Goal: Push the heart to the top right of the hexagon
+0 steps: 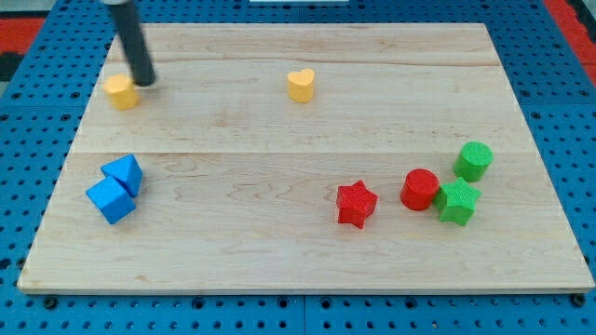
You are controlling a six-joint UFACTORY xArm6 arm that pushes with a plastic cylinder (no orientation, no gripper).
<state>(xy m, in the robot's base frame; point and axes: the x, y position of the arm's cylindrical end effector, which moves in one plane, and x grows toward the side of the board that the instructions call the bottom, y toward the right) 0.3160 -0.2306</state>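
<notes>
A yellow heart (pixel 300 85) lies on the wooden board near the view's top, a little left of centre. A yellow hexagon (pixel 121 92) lies at the view's upper left. My tip (pixel 144 82) stands just to the upper right of the hexagon, close to or touching its edge. The heart is far to the right of the tip and the hexagon.
Two blue blocks (pixel 115 189) sit together at the view's left. A red star (pixel 356 204) lies at lower centre-right. A red cylinder (pixel 420 189), a green star (pixel 457 202) and a green cylinder (pixel 474 160) cluster at the right. The board (pixel 279 261) ends on a blue pegboard.
</notes>
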